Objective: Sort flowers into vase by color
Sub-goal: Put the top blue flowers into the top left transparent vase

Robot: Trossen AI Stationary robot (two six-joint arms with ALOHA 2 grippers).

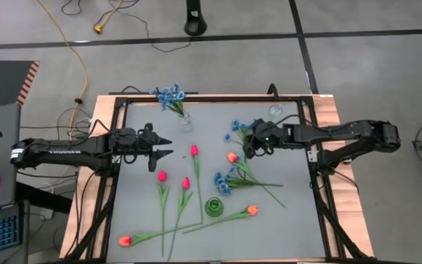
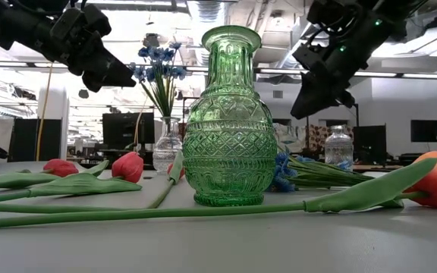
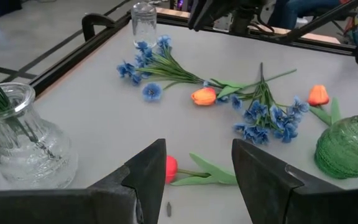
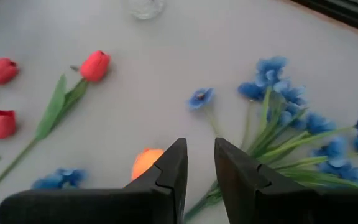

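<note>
Flowers (image 1: pixel 196 192) lie flat all over the grey table (image 1: pixel 291 220), stems mostly running near-to-far. Nearest the front edge: an orange tulip (image 1: pixel 252 210) w/ its stem trailing past the green vase (image 1: pixel 214 207), which stands upright and empty; another orange tulip (image 1: pixel 124 240) at the front left corner. Mid table: three pink-red tulips (image 1: pixel 185 182) in a loose fan, heads pointing away from the front.

The relation that counts, imo: right gripper (image 1: pixel 248 149) hovers above the blue bunch (image 4: pixel 303 124) and the third orange tulip (image 4: pixel 146 163). In the right wrist view that tulip's head sits just ahead of the fingertips, slightly off to one side, blue stems fanning off to the other side and crossing near the jaws. Jaws are narrowed to a slim gap, nothing between them, so not gripping yet. Which stem it's going for, can't tell.

Left gripper (image 1: pixel 165 145) is further off, over bare table beside the far pink-red tulip (image 1: pixel 194 150), jaws part open, empty. Right arm is clearly nearer the blue/orange cluster.

Far edge: clear vase (image 1: pixel 185 121) already holding blue blossoms (image 1: pixel 169 94), upright; a second small glass vase (image 1: pixel 275 111) at far right, empty as far as I can see
</note>
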